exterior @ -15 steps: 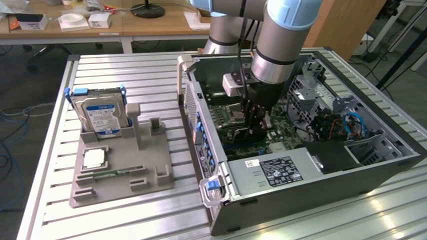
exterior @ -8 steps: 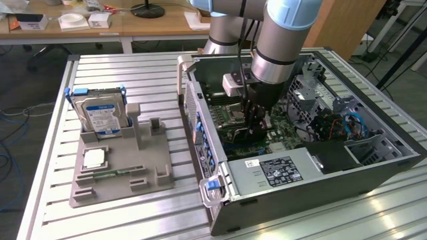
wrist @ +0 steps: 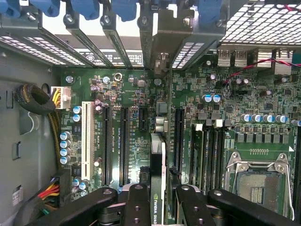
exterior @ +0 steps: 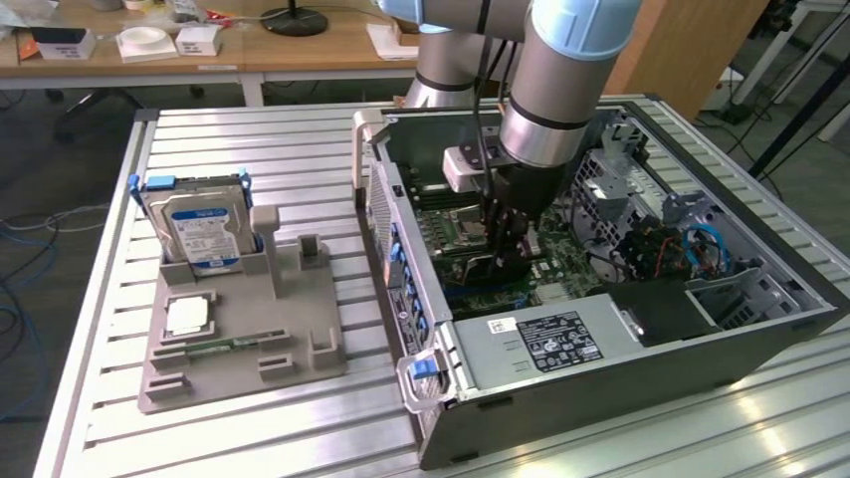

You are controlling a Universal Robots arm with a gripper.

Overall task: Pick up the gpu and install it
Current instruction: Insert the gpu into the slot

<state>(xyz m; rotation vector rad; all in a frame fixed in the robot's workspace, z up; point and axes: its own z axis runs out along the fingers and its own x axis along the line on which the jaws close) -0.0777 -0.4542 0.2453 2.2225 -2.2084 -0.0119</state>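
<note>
Slatted metal table (exterior: 266, 139), open computer case (exterior: 743, 329).
Your end effector (wrist: 162, 197) is clamped on the gpu (wrist: 158, 160), edge-down above the motherboard (wrist: 131, 127).

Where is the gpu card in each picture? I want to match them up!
Exterior view: the gpu hangs edge-on under the gripper, inside the open computer case, just above the motherboard.
Wrist view: the gpu is the thin card with green lettering, held between the black fingers, with its end stopping short of the case's rear slots.
Shared landmark: the silver processor socket beside the card.
</note>
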